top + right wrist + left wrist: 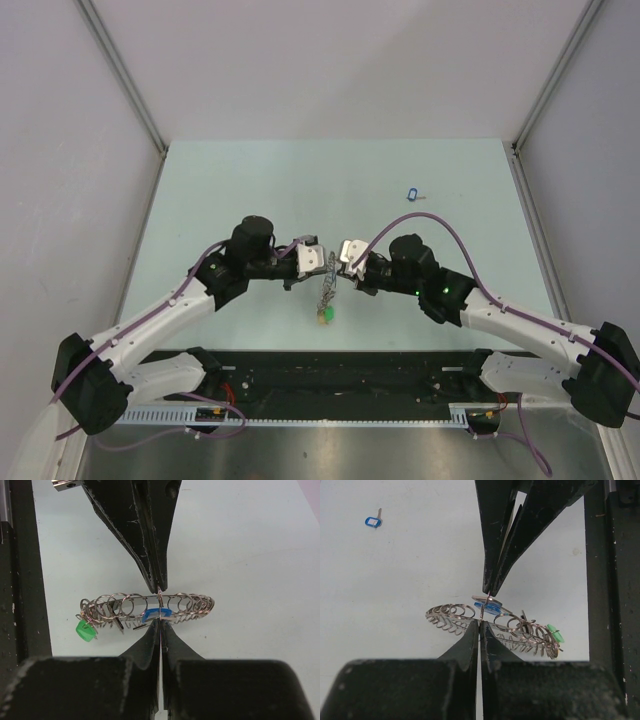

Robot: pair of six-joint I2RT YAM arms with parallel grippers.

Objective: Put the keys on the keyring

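Note:
The keyring (326, 292) is held up between both grippers at the table's middle, fringed with small silver rings (450, 614) and a green tag (85, 630). My left gripper (480, 622) is shut on the keyring's rim. My right gripper (159, 622) faces it tip to tip and is shut on a thin ring loop carrying one of the keys, with a blue tag (152, 613). The same blue tag (490, 608) sits just under the right fingertips (489, 591). A second blue-tagged key (411, 194) lies alone on the table, far right of the grippers.
The pale green table (220, 190) is bounded by grey walls with metal posts at the back corners (163, 148). A black rail (340, 380) with cables runs along the near edge between the arm bases.

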